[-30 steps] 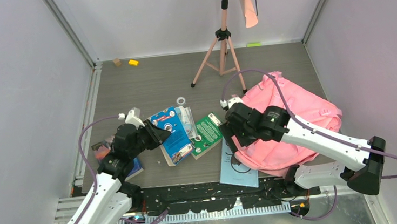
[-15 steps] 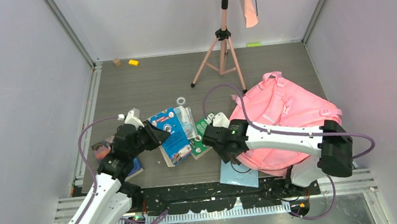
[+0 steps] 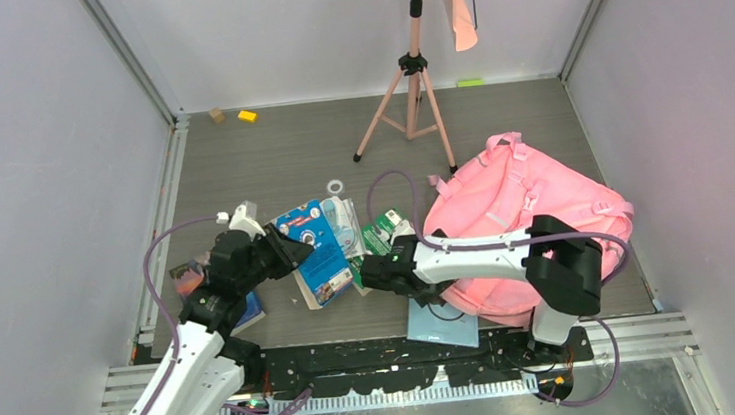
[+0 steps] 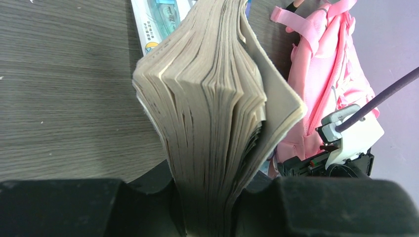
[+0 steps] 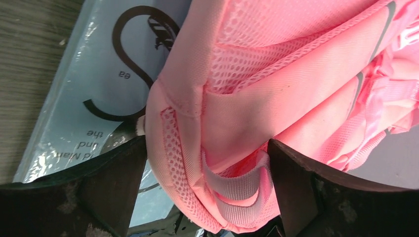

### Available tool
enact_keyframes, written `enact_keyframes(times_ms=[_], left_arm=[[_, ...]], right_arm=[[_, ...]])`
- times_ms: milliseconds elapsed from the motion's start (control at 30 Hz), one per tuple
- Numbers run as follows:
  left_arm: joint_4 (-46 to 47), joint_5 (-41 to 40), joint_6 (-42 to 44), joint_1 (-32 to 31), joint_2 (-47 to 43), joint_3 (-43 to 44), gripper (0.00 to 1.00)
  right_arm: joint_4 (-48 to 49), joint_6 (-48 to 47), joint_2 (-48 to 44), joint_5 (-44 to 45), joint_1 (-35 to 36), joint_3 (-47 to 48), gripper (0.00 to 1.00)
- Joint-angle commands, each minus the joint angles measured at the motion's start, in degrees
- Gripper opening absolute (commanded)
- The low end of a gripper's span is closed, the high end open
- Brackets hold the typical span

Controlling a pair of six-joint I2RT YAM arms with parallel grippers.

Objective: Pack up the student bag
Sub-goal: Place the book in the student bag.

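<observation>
So the right gripper [image 3: 369, 271] has swung left off the big pink fabric backpack [image 3: 529, 208] at the table's right side, jaws wide, fabric between them. Left gripper [image 3: 292, 249] still clamps a thick paperback [image 4: 217, 113], ready for packing.

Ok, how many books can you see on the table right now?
4. Blue book in the left gripper; green book next to it, toward the bag; pale blue book under the bag's near edge; dark book far left, partly hidden. More may lie underneath.
</observation>
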Motion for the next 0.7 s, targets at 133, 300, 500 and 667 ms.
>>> enact_keyframes(times_ms=[133,300,500,667], left_arm=[[2.32,0.96,1.48,0.82,-1.87,2.13,0.00],[4.82,4.18,3.66,1.00,-2.49,1.96,0.00],[9.66,9.41,3.61,0.94,1.40,3.35,0.00],[17.40,15.81,0.19,0.43,10.63,5.18,0.00]], right_arm=[[-2.84,2.82,1.66,5.81,-1.56,4.15,0.50],[2.35,-3.72,-5.11,-1.42,-8.12,6.06,0.15],[5.07,-11.53,-15.97,-14.65,-20.93,11.21,0.01],[1.02,-15.04,-19.97,-21.81,-30.00,20.09,0.00]])
